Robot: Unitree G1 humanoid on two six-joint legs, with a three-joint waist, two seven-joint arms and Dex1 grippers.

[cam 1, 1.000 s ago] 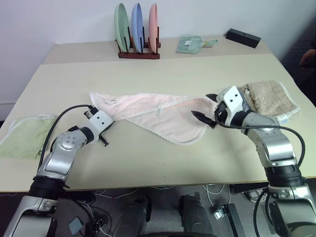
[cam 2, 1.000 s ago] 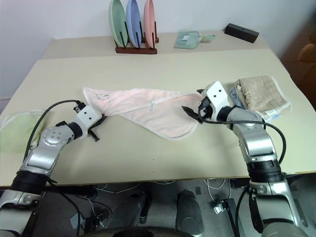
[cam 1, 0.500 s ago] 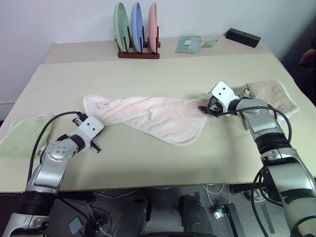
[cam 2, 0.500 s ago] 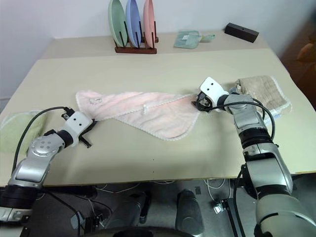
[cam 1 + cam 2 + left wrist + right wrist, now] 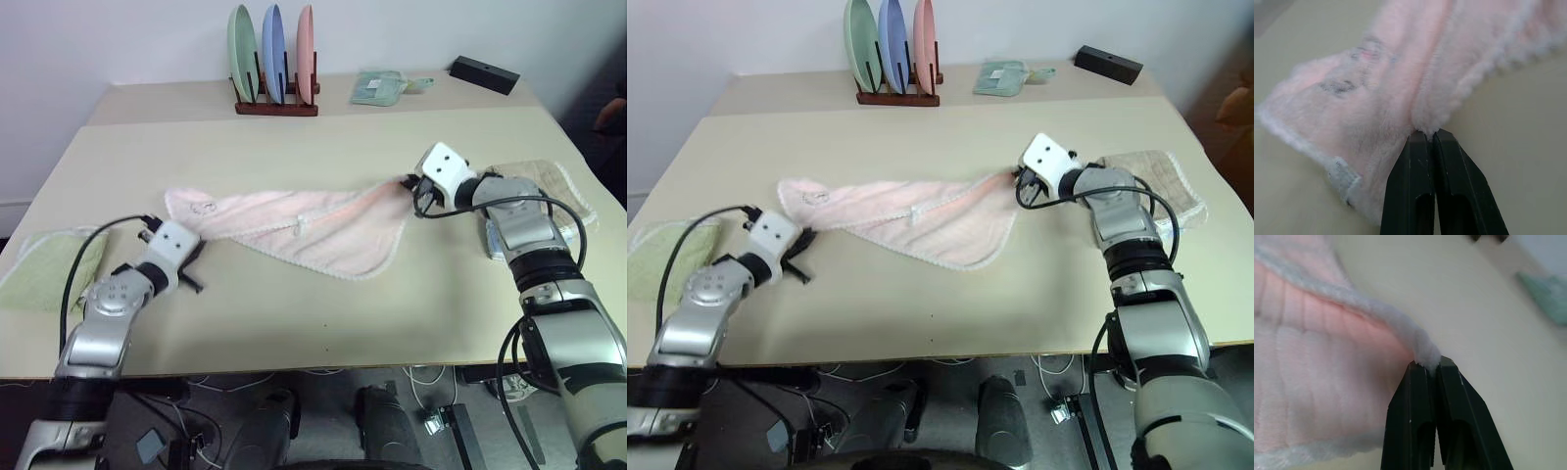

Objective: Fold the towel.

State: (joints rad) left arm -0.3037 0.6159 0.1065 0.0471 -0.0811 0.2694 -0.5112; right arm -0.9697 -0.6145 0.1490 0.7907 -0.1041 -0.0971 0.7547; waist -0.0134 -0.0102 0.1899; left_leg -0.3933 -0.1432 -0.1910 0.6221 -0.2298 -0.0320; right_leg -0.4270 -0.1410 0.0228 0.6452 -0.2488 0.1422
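The pale pink towel [image 5: 304, 227] stretches across the middle of the table between my two grippers, lifted at both ends and sagging onto the tabletop in the middle. Its whitish scalloped edge runs along the near side, and a small dark mark sits near its left end. My left gripper [image 5: 192, 247] is shut on the towel's [image 5: 1400, 83] left end. My right gripper [image 5: 411, 186] is shut on the right corner of the towel [image 5: 1327, 362], pinching a tuft of the edging between its fingers [image 5: 1415, 401].
A light green towel [image 5: 44, 274] lies near the table's left edge. A beige waffle towel [image 5: 534, 191] lies behind my right arm. At the back stand a rack of plates [image 5: 274, 69], a small green cloth [image 5: 382, 88] and a black box [image 5: 482, 73].
My right gripper went from open to shut on the towel's right corner and lifted it up and back. My left gripper, still gripping the left end, rose a little and pulled left, stretching the towel.
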